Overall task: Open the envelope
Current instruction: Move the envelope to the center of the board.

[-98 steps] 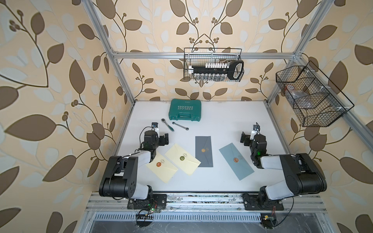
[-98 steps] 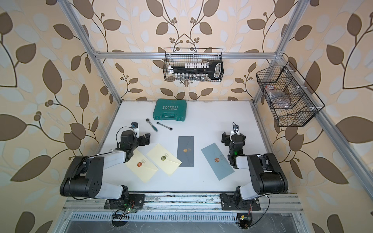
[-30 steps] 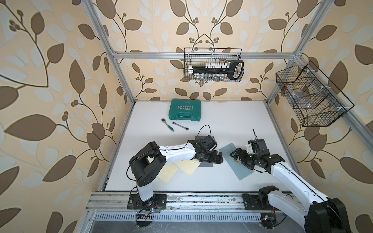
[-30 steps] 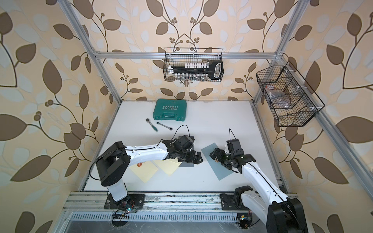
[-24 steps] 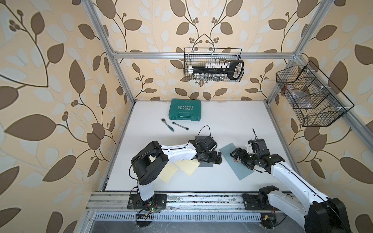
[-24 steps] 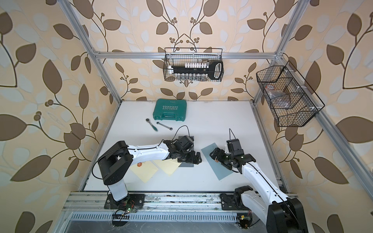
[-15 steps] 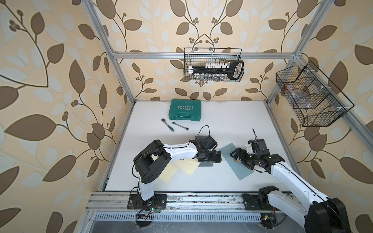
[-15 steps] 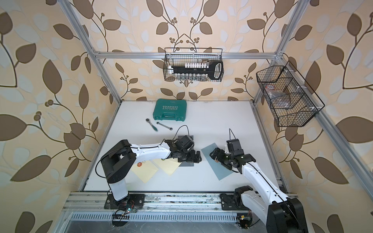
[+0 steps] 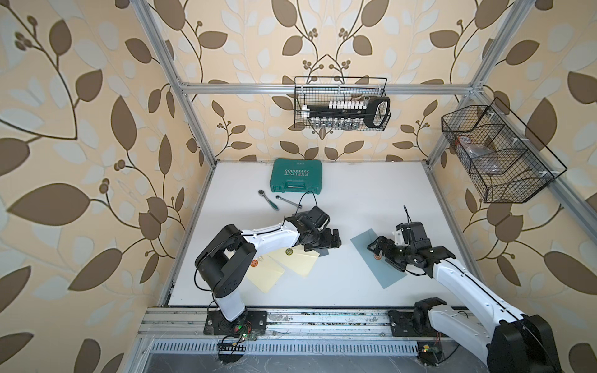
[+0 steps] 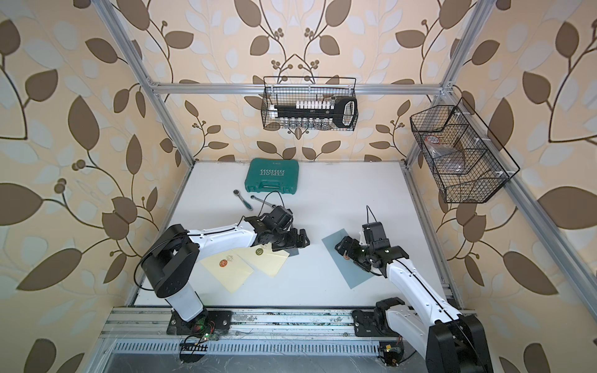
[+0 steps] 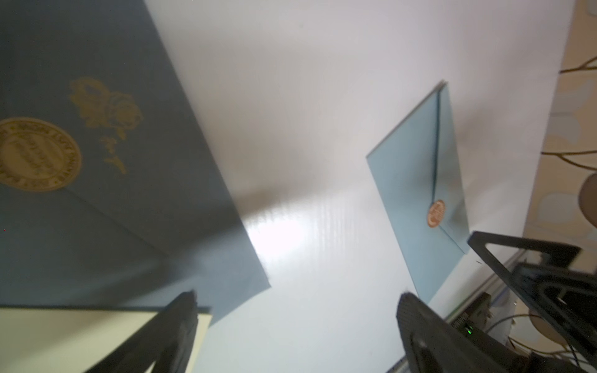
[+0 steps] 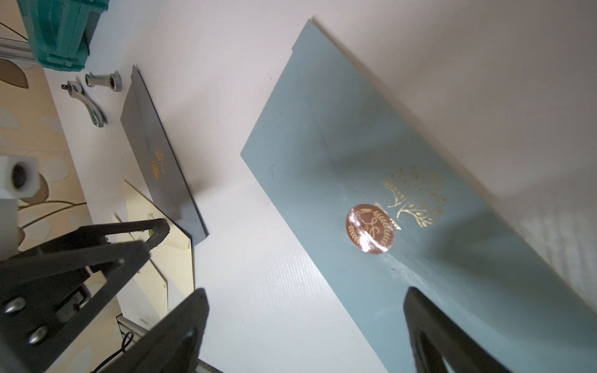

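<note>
So, nothing unsealed yet: my right pincer (image 12: pixel 305 292) hangs, jaws spread wide, above the pale-blue paper envelope (image 12: pixel 355 155) flat on the white table (image 12: pixel 245 245), round copper seal (image 12: pixel 370 228) unbroken; left pincer (image 11: pixel 297 296) gapes empty too.

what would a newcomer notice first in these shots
Two robot arms lean over a white table, the left gripper open at a dark grey envelope, the right gripper open above a light blue envelope with a round brown seal. Two cream envelopes overlap near the left arm. Bold leaf wallpaper covers every wall.
</note>
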Motion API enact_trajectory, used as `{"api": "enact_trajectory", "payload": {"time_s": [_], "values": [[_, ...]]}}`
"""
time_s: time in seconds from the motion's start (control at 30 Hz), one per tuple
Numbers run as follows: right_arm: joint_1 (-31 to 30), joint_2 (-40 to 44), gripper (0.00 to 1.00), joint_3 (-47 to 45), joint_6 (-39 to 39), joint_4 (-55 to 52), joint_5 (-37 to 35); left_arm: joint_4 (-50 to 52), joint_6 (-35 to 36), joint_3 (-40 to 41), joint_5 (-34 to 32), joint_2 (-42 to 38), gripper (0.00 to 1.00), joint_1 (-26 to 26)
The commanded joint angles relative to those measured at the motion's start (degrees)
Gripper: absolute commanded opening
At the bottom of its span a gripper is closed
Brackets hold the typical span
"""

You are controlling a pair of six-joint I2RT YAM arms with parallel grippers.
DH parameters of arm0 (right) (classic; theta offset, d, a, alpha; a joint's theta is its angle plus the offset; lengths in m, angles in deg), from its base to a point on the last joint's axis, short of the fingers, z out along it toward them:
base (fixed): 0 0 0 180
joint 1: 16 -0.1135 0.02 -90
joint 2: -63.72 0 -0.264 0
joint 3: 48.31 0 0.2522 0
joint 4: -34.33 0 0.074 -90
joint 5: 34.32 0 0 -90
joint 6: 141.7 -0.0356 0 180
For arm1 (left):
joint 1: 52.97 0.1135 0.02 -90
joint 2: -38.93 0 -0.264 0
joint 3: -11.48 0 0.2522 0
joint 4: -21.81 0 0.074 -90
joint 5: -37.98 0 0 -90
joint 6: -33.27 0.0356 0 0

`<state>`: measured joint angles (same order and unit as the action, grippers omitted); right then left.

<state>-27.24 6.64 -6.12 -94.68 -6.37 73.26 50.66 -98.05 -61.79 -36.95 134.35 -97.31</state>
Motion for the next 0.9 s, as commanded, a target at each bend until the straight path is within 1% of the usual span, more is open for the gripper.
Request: {"api": "enact_trajectory", "payload": {"time_s": [0.0,0.13,0.3,0.37,0.43,0.5,0.53,0.6,0.73,0.87], "values": [[-0.2,0.1,0.94,0.6,1.0,-0.2,-0.2,2.4,2.4,0.3,1.9,-6.5,0.99,-1.2],[-0.2,0.0,0.94,0.5,1.0,-0.2,-0.6,2.8,-0.8,6.1,-0.6,-9.7,0.99,-1.2],[-0.2,-0.7,0.93,0.8,1.1,-0.4,-1.2,-0.7,-5.7,12.4,0.0,-10.5,0.99,-1.3],[-0.2,-1.1,0.94,1.0,1.0,-1.4,-2.3,-0.8,-7.3,13.7,-1.2,-10.5,0.99,-1.3],[-0.2,-1.4,0.94,1.5,0.9,-2.5,-3.7,-0.3,-7.3,14.0,-1.9,-10.7,0.99,-1.3],[-0.2,-1.2,0.94,1.6,0.7,-3.0,-5.1,1.6,-7.3,14.1,-4.1,-11.2,0.99,-1.3],[-0.2,-1.1,0.94,1.7,0.6,-3.4,-5.8,2.5,-8.9,14.4,-5.3,-11.7,0.99,-1.3],[-0.2,-0.9,0.94,1.9,0.2,-4.2,-7.3,4.0,-9.8,15.3,-8.0,-12.4,0.99,-1.3],[-0.1,-1.4,0.94,2.0,-1.7,-5.9,-11.8,4.9,-11.4,17.2,-11.0,-14.8,0.99,-1.2],[-0.1,-2.9,0.95,2.1,-2.2,-6.2,-13.0,6.4,-12.0,18.2,-13.8,-15.7,0.99,-1.0]]}}
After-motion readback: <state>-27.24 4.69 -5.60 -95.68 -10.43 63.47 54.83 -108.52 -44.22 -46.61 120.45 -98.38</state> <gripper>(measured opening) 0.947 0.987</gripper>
